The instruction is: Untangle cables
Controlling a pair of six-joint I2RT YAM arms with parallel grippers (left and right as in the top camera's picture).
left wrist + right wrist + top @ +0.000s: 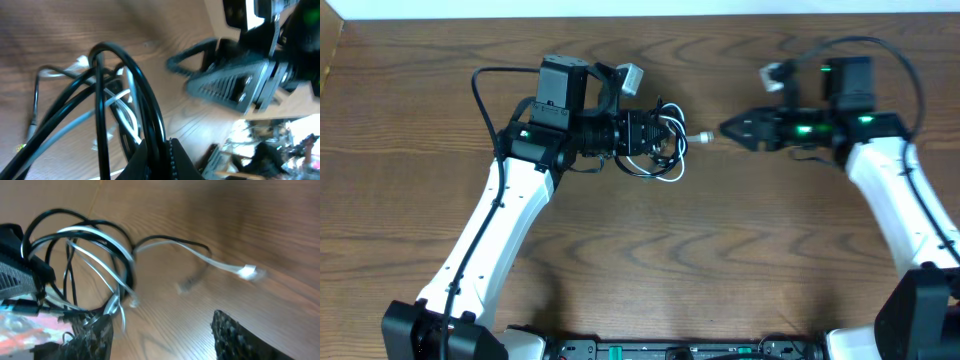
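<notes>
Tangled black and white cables (671, 160), looped

- The overhead camera looks straight down on the bench (640, 260) from high above. The arm bases sit at the picture's lower edge, and both arms, the left claw (665, 140) and the right claw (725, 128) are in view.
- The left wrist camera sits close behind its own claw, tilted and blurred. The cables (125, 100) fill the view just ahead of that claw, and the right claw faces it beyond them.
- The right wrist camera rides low over the bench, looking forward between its own fingers (95, 335). The cables lie ahead and to the left of its claw.
- All three views share the cables and the stretch of bench between the claws.
</notes>
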